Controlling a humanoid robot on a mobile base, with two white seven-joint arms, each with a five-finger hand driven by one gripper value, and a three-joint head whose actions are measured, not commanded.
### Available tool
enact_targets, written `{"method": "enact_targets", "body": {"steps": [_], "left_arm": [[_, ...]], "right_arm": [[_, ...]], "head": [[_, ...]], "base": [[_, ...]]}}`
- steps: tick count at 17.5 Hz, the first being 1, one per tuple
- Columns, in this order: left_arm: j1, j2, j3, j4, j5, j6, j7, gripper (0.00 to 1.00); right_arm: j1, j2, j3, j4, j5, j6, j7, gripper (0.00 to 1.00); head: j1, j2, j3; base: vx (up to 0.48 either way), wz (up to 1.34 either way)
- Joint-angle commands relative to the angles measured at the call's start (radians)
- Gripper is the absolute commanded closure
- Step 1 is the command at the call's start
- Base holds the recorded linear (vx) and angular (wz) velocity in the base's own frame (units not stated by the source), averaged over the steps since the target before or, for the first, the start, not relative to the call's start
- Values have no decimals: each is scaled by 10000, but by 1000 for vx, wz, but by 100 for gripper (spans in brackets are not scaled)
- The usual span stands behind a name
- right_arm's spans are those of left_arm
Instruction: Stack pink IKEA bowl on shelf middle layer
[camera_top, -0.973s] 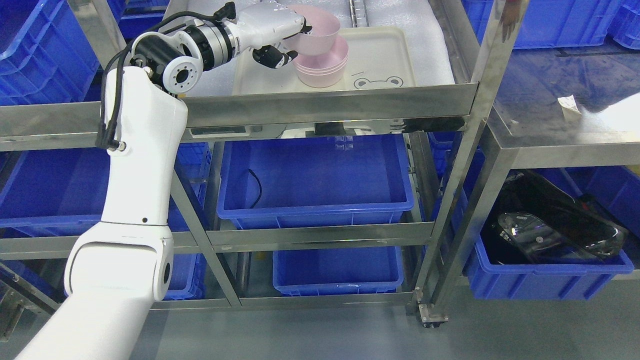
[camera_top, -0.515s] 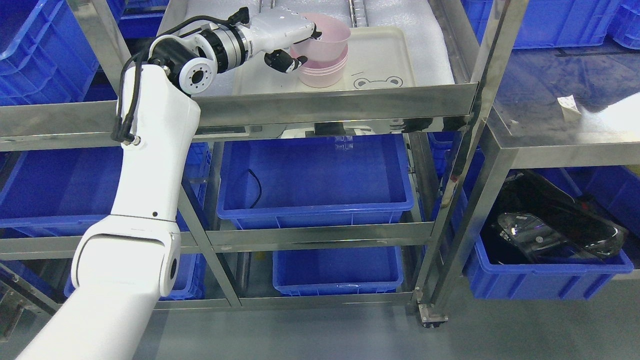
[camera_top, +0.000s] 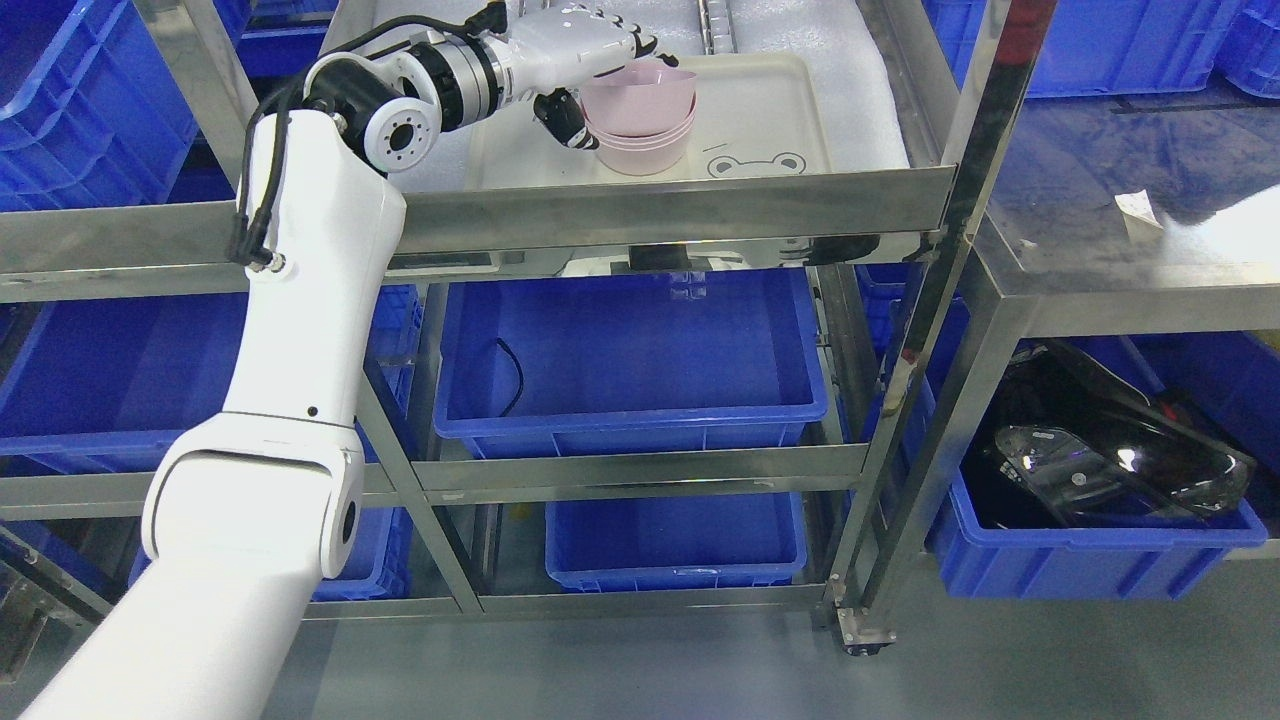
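Hand (camera_top: 590, 75) around smooth round pink bowl (camera_top: 640, 95)

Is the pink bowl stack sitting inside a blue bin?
No. The pink bowl stack stands on the white tray on the steel shelf, with the left hand at its rim.

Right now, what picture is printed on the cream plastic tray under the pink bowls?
A dark outlined frog face on the cream plastic tray, head view.
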Motion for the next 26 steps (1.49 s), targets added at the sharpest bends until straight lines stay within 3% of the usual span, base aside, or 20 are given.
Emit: {"method": "enact_targets", "body": {"steps": [1, 2, 5, 7, 8, 10, 12, 13, 15, 17, 23, 26], "left_arm": [[-463, -536, 1003, -395, 955, 114, -98, 11], [-387, -870, 1309, -472, 1566, 373, -99, 11], [102, -870, 1452, -1190, 3803, 1736, -68, 11], [761, -870, 107, -1987, 6088, 2505, 267, 11], [1083, -870, -233, -2447, 6538, 2644, 771, 10], [2322, -870, -1671, -3809, 6803, 2722, 2759, 2], [3473, -870, -2777, -4793, 6803, 2677, 3763, 1], [4041, -870, -3406, -5163, 6803, 2509, 3828, 1], [4872, -870, -4497, -5381, 6788, 1180, 3828, 0], [5868, -870, -5007, -5381, 6788, 515, 3844, 0], [8276, -870, -4748, -5381, 6773, -758, 3782, 1], [10099, -870, -3892, -5259, 6788, -1325, 3858, 0]], "right_arm": [[154, -175, 14, -175, -3, 4, -3, 0], [154, -175, -1, -175, -3, 4, -3, 0], [154, -175, -1, -175, 13, 4, -3, 0], [154, -175, -1, -175, -2, 4, -3, 0], [154, -175, -1, -175, -3, 4, -3, 0], [154, -175, -1, -175, -3, 4, -3, 0], [154, -175, -1, -175, 13, 4, -3, 0], [154, -175, -1, -175, -2, 4, -3, 0], [154, -175, -1, -175, -3, 4, -3, 0], [154, -175, -1, -175, -3, 4, -3, 0], [154, -175, 14, -175, -3, 4, -3, 0], [154, -175, -1, -175, -3, 4, -3, 0]], "head": [[0, 0, 0], [0, 0, 0], [0, 0, 0], [0, 0, 0], [0, 0, 0], [0, 0, 0], [0, 0, 0], [0, 0, 0], [0, 0, 0], [0, 0, 0], [0, 0, 0], [0, 0, 0]], "base": [[0, 0], [0, 0], [0, 0], [0, 0], [0, 0], [0, 0], [0, 0], [0, 0], [0, 0], [0, 0], [0, 0], [0, 0]]}}
